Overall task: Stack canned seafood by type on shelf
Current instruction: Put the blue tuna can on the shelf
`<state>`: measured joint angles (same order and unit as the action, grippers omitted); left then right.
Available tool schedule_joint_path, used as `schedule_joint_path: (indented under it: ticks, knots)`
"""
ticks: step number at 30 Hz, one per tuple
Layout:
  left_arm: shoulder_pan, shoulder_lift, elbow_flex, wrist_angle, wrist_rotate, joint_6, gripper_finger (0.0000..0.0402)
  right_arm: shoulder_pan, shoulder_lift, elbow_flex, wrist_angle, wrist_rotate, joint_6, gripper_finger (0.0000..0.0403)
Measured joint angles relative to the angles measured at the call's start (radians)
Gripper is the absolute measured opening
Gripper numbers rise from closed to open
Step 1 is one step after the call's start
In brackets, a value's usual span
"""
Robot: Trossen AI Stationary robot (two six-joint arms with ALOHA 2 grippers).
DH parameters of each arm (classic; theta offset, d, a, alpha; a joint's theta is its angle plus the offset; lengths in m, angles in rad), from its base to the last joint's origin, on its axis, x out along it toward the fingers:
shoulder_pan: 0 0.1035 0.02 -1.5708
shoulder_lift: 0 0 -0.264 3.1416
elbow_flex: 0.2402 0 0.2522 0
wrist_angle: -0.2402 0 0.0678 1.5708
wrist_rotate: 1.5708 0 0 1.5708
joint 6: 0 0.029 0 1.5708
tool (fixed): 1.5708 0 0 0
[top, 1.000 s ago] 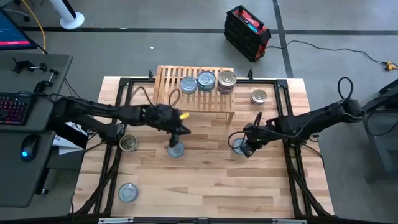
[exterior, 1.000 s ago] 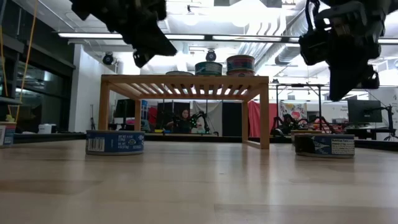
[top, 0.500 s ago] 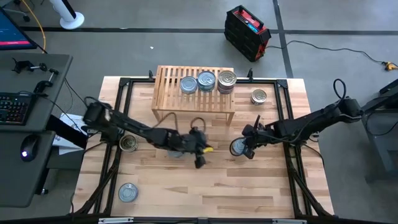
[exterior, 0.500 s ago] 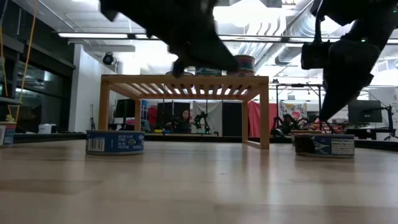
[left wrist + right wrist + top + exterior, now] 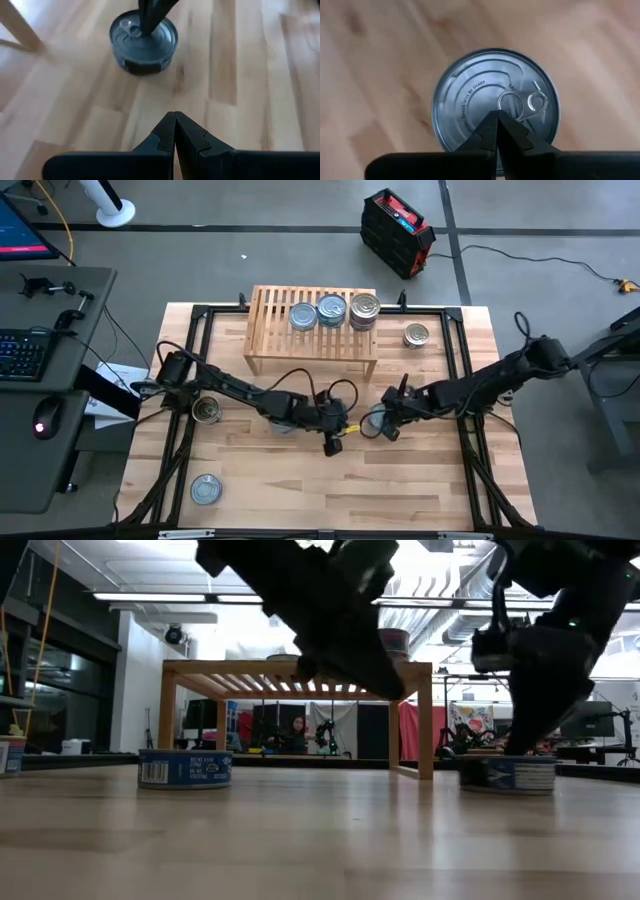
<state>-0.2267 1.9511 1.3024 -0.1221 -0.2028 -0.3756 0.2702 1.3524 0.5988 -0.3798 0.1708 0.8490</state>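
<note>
A silvery-blue tin (image 5: 376, 420) stands on the plank tabletop right of centre, with my right gripper (image 5: 387, 427) shut and its tips down on the tin's lid (image 5: 495, 100). My left gripper (image 5: 334, 444) is shut and hangs in the air just left of that tin (image 5: 144, 42), touching nothing. Tins sit in three places on the slatted top of the light-wood shelf (image 5: 270, 330) at the far edge. Another silvery-blue tin (image 5: 185, 768) stands on the table under my left arm. My right gripper presses its shut fingertips (image 5: 496, 125) on the tin's lid beside the pull ring (image 5: 520, 105). The fingers come from above, slanting in from the table's right. The tin stands flat on the tabletop (image 5: 507, 773).
A gold-lidded tin (image 5: 416, 335) stands right of the shelf, another (image 5: 207, 411) at the left edge, and a silvery-blue one (image 5: 205, 489) near the front left. The black frame rails (image 5: 470, 380) run along the table's sides. Bare planks lie in front of both grippers.
My left gripper has swept from the middle-left tin toward the table's right and near edge, sinking as it went, and stayed shut. My right gripper has dropped onto the right tin's lid, and that tin has slid a little toward the table's left.
</note>
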Motion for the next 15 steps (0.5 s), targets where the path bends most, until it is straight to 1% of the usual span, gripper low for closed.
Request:
schedule_joint_path:
  ticks: [3, 5, 7, 11, 13, 15]
  knots:
    - [-0.024, -0.017, -0.041, -0.017, 0.029, -0.007, 0.0, 0.035, 0.078, 0.027, 0.096, -0.018, 0.054, 0.0]
    - [-0.05, -0.024, -0.086, -0.013, 0.032, -0.016, 0.0, 0.055, 0.141, 0.082, 0.127, -0.019, 0.067, 0.0]
    - [-0.08, -0.031, -0.135, 0.032, 0.032, -0.034, 0.0, 0.071, 0.214, 0.162, 0.135, -0.023, 0.066, 0.0]
    - [-0.14, -0.05, -0.244, 0.131, 0.029, -0.065, 0.0, 0.094, 0.358, 0.353, 0.113, -0.053, 0.028, 0.0]
    - [-0.164, -0.072, -0.293, 0.155, 0.028, -0.079, 0.0, 0.104, 0.396, 0.453, 0.07, -0.065, 0.013, 0.0]
    - [-0.184, -0.102, -0.331, 0.217, 0.02, -0.08, 0.0, 0.121, 0.406, 0.545, 0.01, -0.065, 0.01, 0.0]
